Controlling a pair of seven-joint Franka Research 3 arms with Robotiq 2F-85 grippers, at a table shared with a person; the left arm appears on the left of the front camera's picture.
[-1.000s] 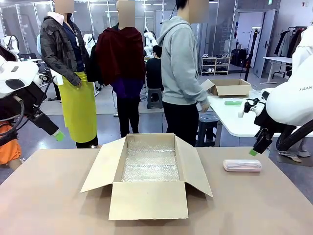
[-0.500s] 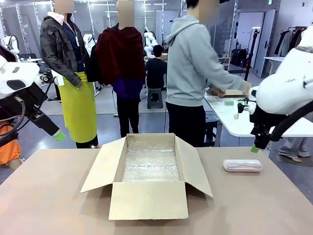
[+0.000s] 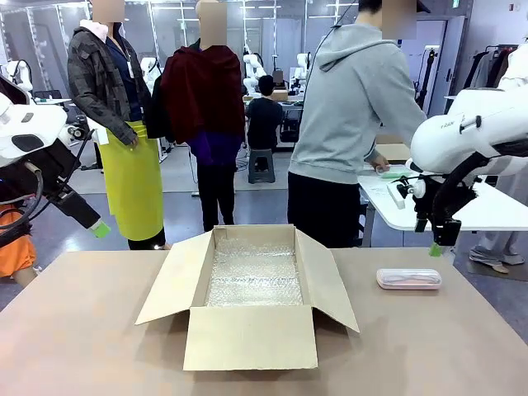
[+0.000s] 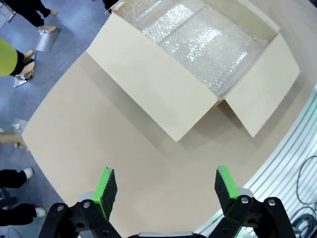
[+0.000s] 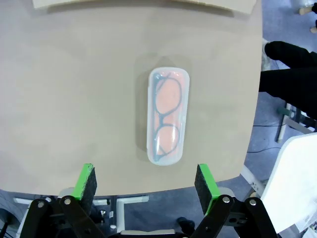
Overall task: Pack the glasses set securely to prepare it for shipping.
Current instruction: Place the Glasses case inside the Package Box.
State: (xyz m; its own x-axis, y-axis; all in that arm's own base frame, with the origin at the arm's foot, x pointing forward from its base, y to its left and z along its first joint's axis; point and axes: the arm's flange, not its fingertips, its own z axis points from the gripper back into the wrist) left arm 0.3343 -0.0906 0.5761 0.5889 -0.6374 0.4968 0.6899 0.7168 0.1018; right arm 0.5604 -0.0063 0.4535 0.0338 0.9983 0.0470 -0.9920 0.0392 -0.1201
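A pale pink translucent glasses case (image 3: 408,278) lies flat on the table, right of the box; glasses show through its lid in the right wrist view (image 5: 168,116). My right gripper (image 3: 435,247) hangs above the case's far right end, open (image 5: 145,173), holding nothing. A mint-green oblong thing (image 3: 393,174) lies on the white table behind, at the hand of a person in a grey hoodie. My left gripper (image 3: 99,228) hovers off the table's far left edge, open (image 4: 164,173) and empty.
An open brown cardboard box (image 3: 252,285) lined with bubble wrap (image 4: 198,37) stands mid-table, its flaps spread outward. Two clothed mannequins stand beyond the table's far edge. A white table (image 3: 487,216) stands behind my right arm.
My right arm has turned and come down slightly, its gripper shifting a little right above the pink case. The person in the grey hoodie has stepped right to the white table. The left arm is still.
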